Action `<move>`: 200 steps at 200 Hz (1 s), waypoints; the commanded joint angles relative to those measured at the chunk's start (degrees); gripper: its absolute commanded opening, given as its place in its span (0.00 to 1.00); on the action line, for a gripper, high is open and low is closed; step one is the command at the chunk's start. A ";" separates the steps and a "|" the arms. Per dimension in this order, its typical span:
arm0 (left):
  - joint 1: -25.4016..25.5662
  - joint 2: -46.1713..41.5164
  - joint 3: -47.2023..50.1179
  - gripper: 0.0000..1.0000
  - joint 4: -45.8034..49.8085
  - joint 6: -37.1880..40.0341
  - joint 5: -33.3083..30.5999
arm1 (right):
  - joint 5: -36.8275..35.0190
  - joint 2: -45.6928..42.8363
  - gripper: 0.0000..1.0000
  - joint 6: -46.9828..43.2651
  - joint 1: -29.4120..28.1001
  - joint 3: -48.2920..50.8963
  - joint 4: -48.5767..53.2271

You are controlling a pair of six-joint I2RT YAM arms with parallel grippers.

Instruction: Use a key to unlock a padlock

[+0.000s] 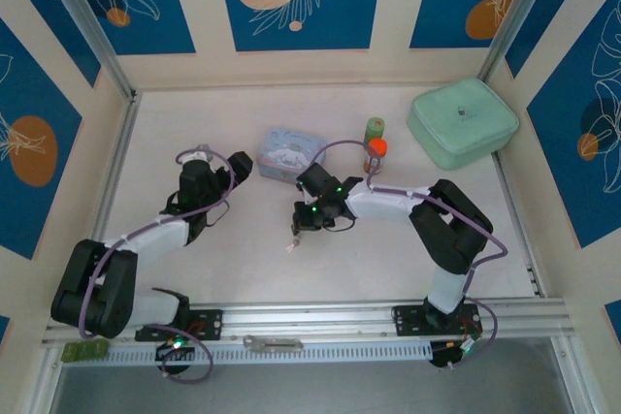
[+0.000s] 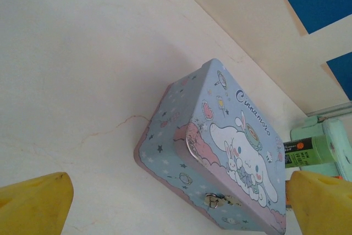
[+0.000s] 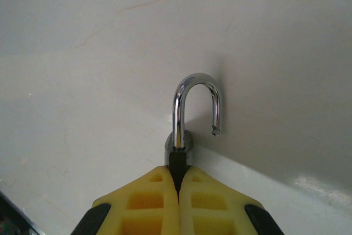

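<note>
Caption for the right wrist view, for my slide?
Right tool shut on the padlock, shackle open, above the table.

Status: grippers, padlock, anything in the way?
Left gripper open by pale blue tin. Right gripper shut on small dark padlock, silver shackle open. Nothing blocking.

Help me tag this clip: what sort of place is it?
Likely a robot test booth: a pale table boxed in by blue floral panels, with a metal rail along its near edge.
</note>
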State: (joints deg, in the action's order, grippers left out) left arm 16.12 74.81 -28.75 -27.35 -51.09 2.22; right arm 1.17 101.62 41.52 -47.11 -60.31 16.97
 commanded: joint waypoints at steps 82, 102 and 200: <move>-0.68 -2.12 0.55 0.99 1.23 0.99 -1.69 | -4.46 -3.36 0.40 -2.24 2.23 0.21 0.64; -0.66 -2.85 0.32 0.99 2.06 2.03 -2.26 | -5.82 -5.53 0.49 -4.05 3.52 -0.07 1.46; -8.83 -4.81 -4.94 0.99 13.66 20.00 -8.34 | -21.16 -16.97 0.76 -23.79 25.43 -0.46 0.25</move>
State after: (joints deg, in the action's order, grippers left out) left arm 9.74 71.29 -32.34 -17.30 -37.91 -2.22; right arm -12.05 86.39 24.82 -26.79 -60.40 18.00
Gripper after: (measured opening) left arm 0.993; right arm 0.759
